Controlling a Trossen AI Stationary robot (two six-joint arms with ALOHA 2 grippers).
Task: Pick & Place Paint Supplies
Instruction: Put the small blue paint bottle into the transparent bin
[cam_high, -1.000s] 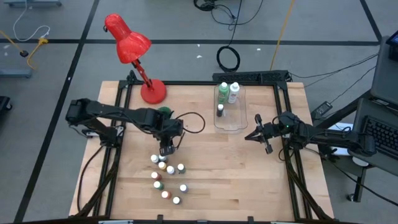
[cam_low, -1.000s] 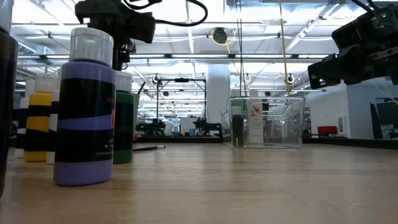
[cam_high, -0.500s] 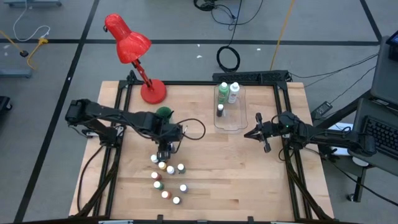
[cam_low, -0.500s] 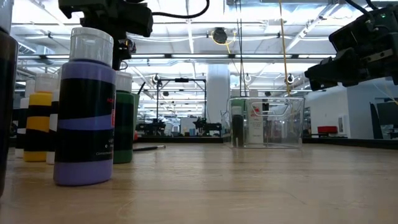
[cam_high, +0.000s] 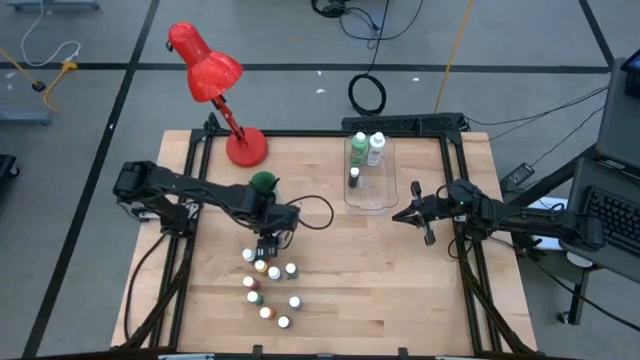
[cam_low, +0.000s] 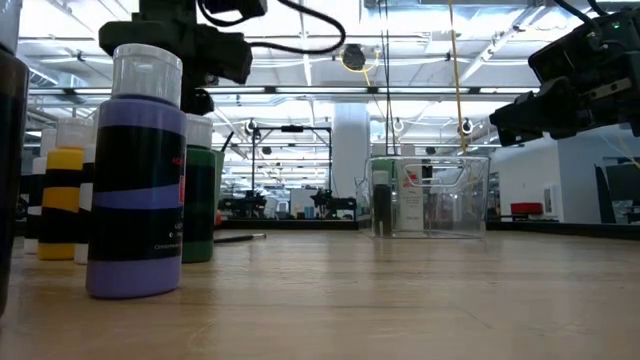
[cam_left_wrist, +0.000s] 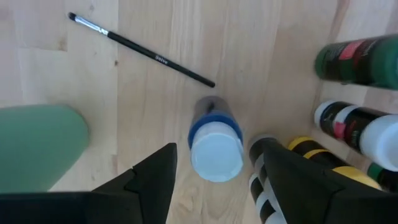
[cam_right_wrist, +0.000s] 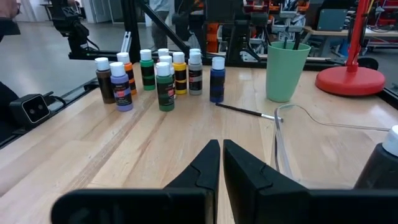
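Several small white-capped paint bottles (cam_high: 268, 288) stand upright in a loose cluster on the wooden table, nearer its front edge. My left gripper (cam_high: 268, 243) points straight down over the cluster's far end. In the left wrist view it is open (cam_left_wrist: 214, 174), with one finger on each side of a blue bottle (cam_left_wrist: 215, 146) and touching nothing. A yellow-and-black bottle (cam_left_wrist: 309, 151) stands right beside one finger. A thin dark paintbrush (cam_left_wrist: 142, 50) lies flat nearby. My right gripper (cam_high: 412, 216) hangs shut and level at the table's right, its fingers closed on nothing (cam_right_wrist: 222, 163).
A clear bin (cam_high: 369, 180) at the far middle holds a green bottle, a white bottle and one small dark bottle. A green cup (cam_high: 263, 181) stands just beyond my left gripper. A red desk lamp (cam_high: 215, 85) stands at the far left. Bare wood lies between the cluster and the bin.
My left gripper has gone down and a little toward the table's near edge, ending over the far end of the bottle cluster. The bottles have stayed where they were.
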